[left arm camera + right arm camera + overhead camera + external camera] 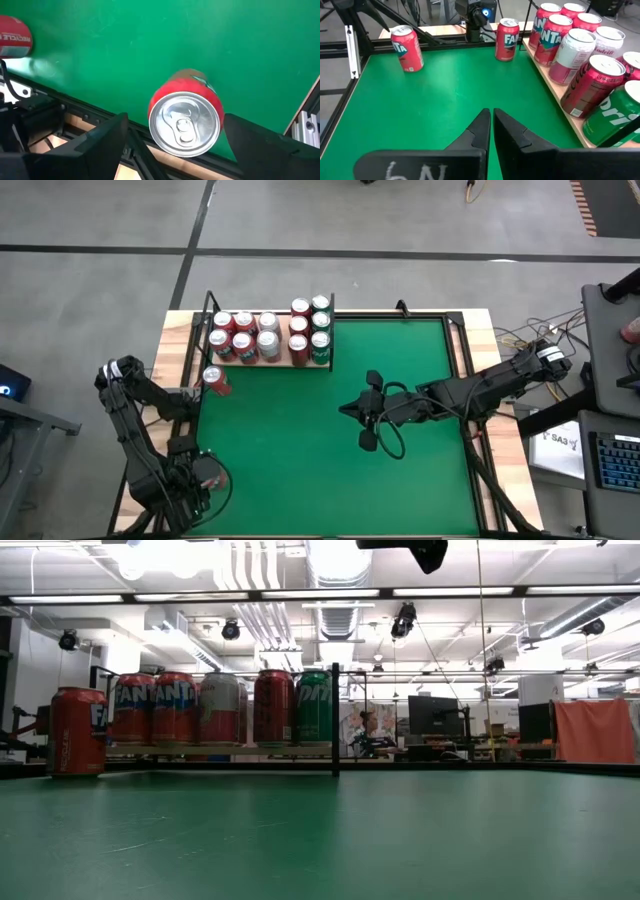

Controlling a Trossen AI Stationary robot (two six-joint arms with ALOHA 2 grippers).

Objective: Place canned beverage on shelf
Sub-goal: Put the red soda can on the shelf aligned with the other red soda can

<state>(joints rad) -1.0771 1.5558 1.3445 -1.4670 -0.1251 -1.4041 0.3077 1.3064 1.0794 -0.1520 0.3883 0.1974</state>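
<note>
A red canned beverage [185,120] stands upright on the green felt in the table's near left corner [207,473]. My left gripper [175,145] is open above it, pointing down, one finger on each side of the can. A second red can [213,380] stands on the felt just left of the shelf [551,87], a pale wood panel at the far left that bears several upright cans. My right gripper [362,416] hovers shut over the middle of the table, holding nothing. My left gripper stands open above the can. One finger [100,145] is plainly apart from it. The other finger [255,142] meets the can's outline in the wrist view, and I cannot tell whether it touches. The can rests on the felt on its own base.
The table's black frame rail [75,107] and pale wood side strip run close beside the near can. Open green felt [300,450] lies between the two arms and in front of the shelf. A thin black rod [335,720] stands at the shelf's corner.
</note>
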